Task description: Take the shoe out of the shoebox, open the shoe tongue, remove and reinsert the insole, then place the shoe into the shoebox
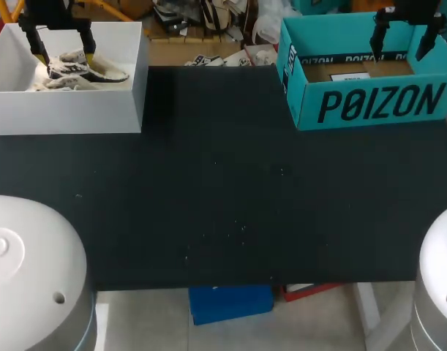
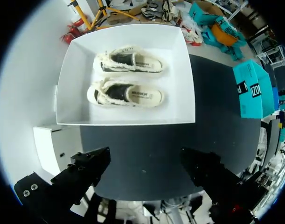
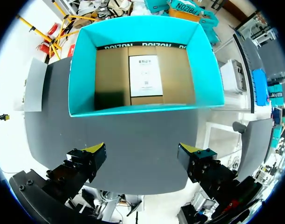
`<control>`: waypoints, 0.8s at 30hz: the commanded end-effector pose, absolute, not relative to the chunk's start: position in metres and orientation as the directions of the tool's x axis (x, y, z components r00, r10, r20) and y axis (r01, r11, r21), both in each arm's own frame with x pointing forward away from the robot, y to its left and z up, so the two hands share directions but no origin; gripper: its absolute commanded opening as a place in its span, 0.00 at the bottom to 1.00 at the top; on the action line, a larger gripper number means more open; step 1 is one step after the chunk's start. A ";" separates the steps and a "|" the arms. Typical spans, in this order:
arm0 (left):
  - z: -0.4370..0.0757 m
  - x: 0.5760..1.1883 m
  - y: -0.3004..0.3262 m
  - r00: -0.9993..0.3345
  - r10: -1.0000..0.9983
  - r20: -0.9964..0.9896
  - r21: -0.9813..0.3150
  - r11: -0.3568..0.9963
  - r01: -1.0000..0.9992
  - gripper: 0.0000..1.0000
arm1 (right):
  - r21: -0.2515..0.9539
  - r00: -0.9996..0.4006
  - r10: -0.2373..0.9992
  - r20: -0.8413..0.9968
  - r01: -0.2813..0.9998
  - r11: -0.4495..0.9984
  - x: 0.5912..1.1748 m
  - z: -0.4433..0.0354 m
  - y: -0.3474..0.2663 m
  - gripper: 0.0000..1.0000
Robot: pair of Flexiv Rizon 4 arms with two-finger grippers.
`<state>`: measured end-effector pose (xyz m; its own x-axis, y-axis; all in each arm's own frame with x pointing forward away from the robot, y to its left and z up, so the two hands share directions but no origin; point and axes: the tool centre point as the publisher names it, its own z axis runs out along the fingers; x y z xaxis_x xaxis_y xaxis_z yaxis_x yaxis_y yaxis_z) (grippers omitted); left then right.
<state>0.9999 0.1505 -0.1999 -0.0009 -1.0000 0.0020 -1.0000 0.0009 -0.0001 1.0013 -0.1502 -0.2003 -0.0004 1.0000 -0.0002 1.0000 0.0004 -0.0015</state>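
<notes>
Two cream low-top shoes with frayed edges and dark insides lie side by side in a white open box (image 1: 69, 113); in the head view they show as a pale pair (image 1: 88, 69). In the left wrist view the farther shoe (image 2: 128, 62) and the nearer shoe (image 2: 126, 93) rest on the floor of the white box (image 2: 179, 70). My left gripper (image 1: 64, 53) hangs open above them, apart from both shoes (image 2: 144, 165). A teal shoebox (image 1: 369, 102) stands at the far right, holding only a white label (image 3: 144, 74). My right gripper (image 1: 402, 40) hovers open over the teal box (image 3: 133, 111).
The black table (image 1: 223, 197) stretches between the two boxes and toward the near edge. The white box sits at its far left corner, the teal one at its far right.
</notes>
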 end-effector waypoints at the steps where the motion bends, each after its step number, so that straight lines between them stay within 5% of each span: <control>1: -0.200 1.000 0.150 -0.001 -1.000 0.002 0.000 0.001 -1.000 1.00 | -0.002 0.000 1.000 0.000 1.000 0.000 1.001 -0.200 -0.150 1.00; 9: -0.200 1.000 0.150 -0.001 -1.000 0.002 0.000 0.001 -1.000 1.00 | -0.002 0.000 1.000 0.000 1.000 0.000 1.001 -0.200 -0.150 1.00; 13: -0.191 1.020 0.164 -0.440 -0.888 -0.132 -0.127 0.455 -0.881 1.00 | -0.002 0.000 1.000 0.000 1.000 0.000 1.001 -0.200 -0.150 1.00; 17: -0.188 1.030 0.176 -0.897 -0.360 -0.257 -0.132 0.932 -0.337 1.00 | -0.002 0.000 1.000 0.000 1.000 0.000 1.001 -0.200 -0.150 1.00; 24: -0.189 1.025 0.183 -0.950 -0.154 -0.273 -0.122 0.985 -0.124 1.00 | -0.002 0.000 1.000 0.000 1.000 0.000 1.001 -0.200 -0.150 1.00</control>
